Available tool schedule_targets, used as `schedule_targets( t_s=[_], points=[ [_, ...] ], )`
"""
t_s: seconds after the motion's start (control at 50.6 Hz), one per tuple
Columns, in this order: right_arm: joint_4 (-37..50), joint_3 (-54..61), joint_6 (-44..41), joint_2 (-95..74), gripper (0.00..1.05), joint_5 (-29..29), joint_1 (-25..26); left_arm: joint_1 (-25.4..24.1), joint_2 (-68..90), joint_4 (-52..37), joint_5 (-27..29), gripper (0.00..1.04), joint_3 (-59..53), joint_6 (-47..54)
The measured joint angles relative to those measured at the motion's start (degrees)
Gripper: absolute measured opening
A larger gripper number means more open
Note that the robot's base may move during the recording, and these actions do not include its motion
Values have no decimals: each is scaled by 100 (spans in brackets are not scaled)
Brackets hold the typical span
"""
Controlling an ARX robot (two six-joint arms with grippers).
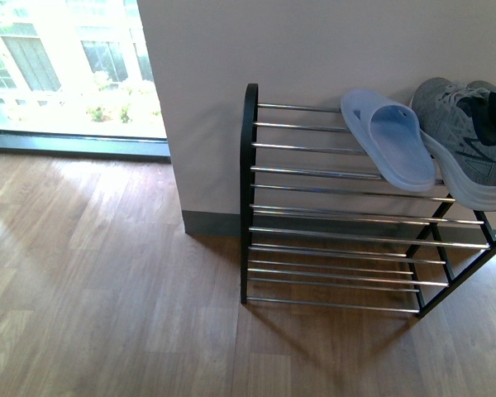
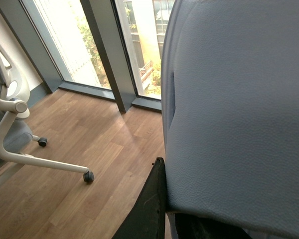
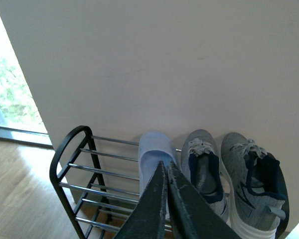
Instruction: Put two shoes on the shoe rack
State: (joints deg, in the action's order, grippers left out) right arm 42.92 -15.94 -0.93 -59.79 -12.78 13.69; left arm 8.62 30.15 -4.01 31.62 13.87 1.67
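The shoe rack point(image 1: 331, 240) is standing against the pale wall point(image 1: 314, 50), just beside the corner where the wall is meeting the big window point(image 1: 66, 66). Its black side arch is rising at the window end, and its thin chrome bars are running across in several tiers. From the front view, one pale blue slide slipper point(image 1: 390, 137) is lying on the top tier, sole down and heel pointing out over the bars, and right beside it, touching its edge, a grey sneaker point(image 1: 463, 141) is sitting with its white sole showing and its navy lining open to view.

The right wrist view is looking down on the same top tier: the slipper point(image 3: 153, 152) first, then the two grey sneakers point(image 3: 205, 167) point(image 3: 254, 174) side by side, toes to the wall, laces and navy insides showing. Both are resting on the rack point(image 3: 84, 174). The right arm's fingers point(image 3: 165, 199) are held out level, well short of the slipper, pressed together along their length and grasping nothing.

The left wrist view is mostly filled by a blue-grey padded surface point(image 2: 234, 109) close to the lens. A dark finger point(image 2: 149, 209) is poking in at the edge; the left fingers are clenched. Beyond, a white office chair base point(image 2: 20, 139) is standing on the wooden floor point(image 2: 99, 144).
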Motion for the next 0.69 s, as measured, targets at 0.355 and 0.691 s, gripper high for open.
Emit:
schedule_targets(
  t_s=[0.355,0.691],
  points=[
    [-247,780,28,1056,2,505,-546,0,0,0,0,2,0,0],
    [-835,1196,33,2052,2,1202,-1152,0,0,0,0,2,0,0]
  ],
)
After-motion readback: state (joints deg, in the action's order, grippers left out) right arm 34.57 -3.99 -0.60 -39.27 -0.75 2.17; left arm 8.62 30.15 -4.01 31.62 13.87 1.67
